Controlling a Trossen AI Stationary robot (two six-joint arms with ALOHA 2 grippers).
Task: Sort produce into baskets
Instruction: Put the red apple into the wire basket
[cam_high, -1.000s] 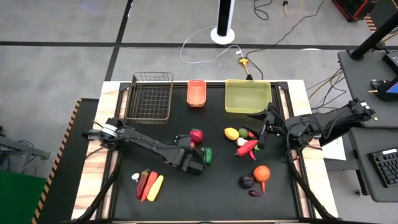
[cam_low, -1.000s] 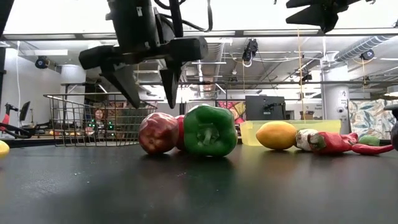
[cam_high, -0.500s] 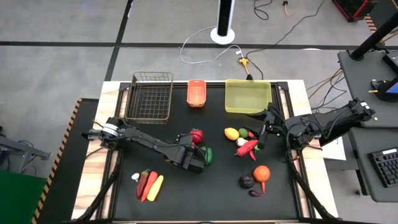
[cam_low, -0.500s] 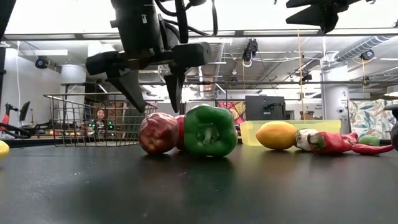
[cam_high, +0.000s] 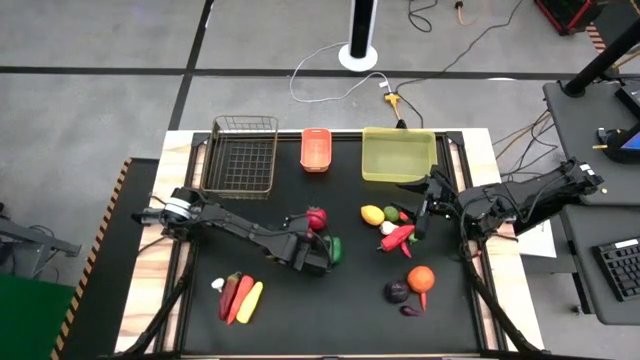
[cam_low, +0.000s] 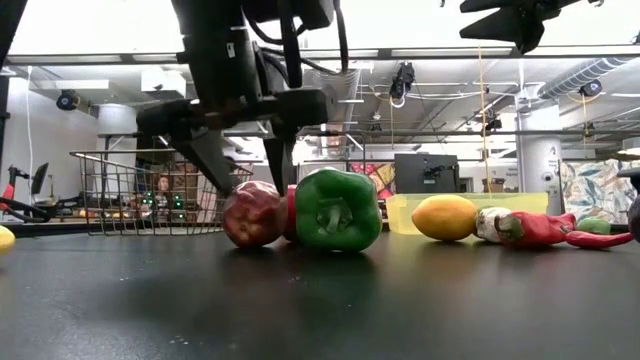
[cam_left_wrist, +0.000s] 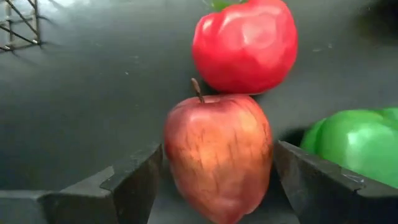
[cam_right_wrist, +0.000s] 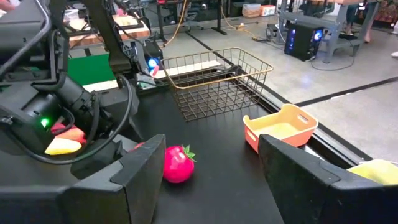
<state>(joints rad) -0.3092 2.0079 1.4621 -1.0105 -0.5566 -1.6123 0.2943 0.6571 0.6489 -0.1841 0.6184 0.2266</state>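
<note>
A red apple (cam_left_wrist: 217, 155) is sitting between the left hand's (cam_left_wrist: 217, 180) spread fingers, a second red fruit (cam_left_wrist: 244, 43) lying beyond it, a green pepper (cam_left_wrist: 351, 140) beside.

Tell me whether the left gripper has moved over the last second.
Yes. In the low view the left gripper has come down toward the red apple, its open fingers now either side of it.

A streaked, softly glossy plastic skin is seen on the red apple (cam_left_wrist: 217, 155), and a brighter, smoother gloss on the red fruit (cam_left_wrist: 244, 43) behind it. The green pepper (cam_low: 338, 209) is shiny moulded plastic. The table top (cam_low: 320, 300) is matt black — faintly reflective. Thin metal wire forms the wire basket (cam_right_wrist: 217, 81); smooth orange plastic, the small basket (cam_right_wrist: 280, 127).
</note>
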